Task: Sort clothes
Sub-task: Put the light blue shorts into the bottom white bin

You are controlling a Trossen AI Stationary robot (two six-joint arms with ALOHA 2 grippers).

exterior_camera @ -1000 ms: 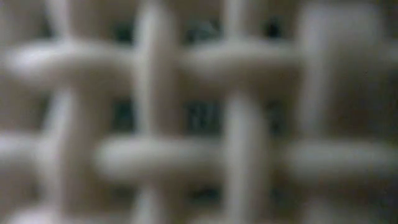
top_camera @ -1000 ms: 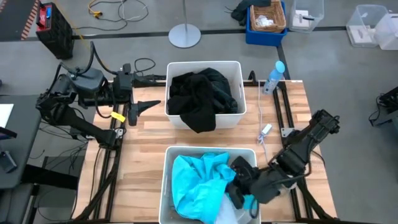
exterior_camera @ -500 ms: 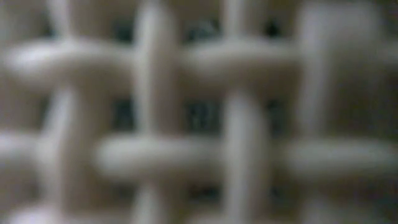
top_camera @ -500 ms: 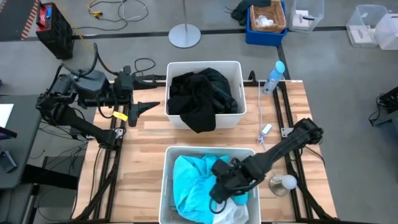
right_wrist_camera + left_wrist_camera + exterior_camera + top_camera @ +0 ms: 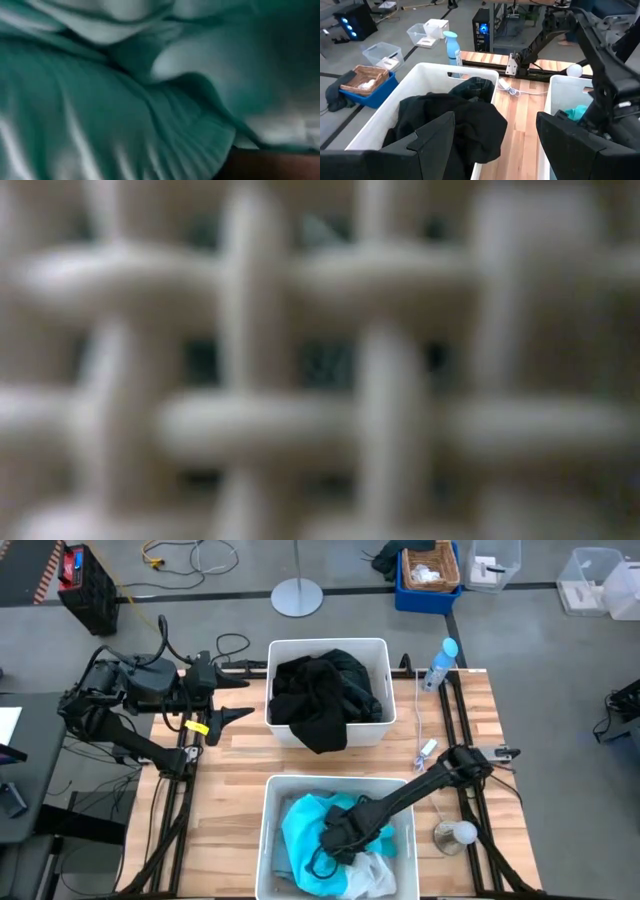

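Observation:
Black clothes fill the far white bin; a dark fold hangs over its near wall. They also show in the left wrist view. A bright turquoise garment and whitish cloth lie in the near white bin. My right gripper is down among the turquoise cloth, which fills the right wrist view; the cloth hides the fingertips. My left gripper is open and empty at the far bin's left side, its fingers wide apart in the left wrist view.
A clear blue-capped bottle stands at the far right of the table. A white cable lies to the right of the far bin. A round whitish thing sits right of the near bin. A blurred white lattice fills the low view.
My right gripper has come down in the near bin, into the turquoise cloth. The turquoise cloth has drawn a little away from the bin's left wall, and whitish cloth now shows at its near right.

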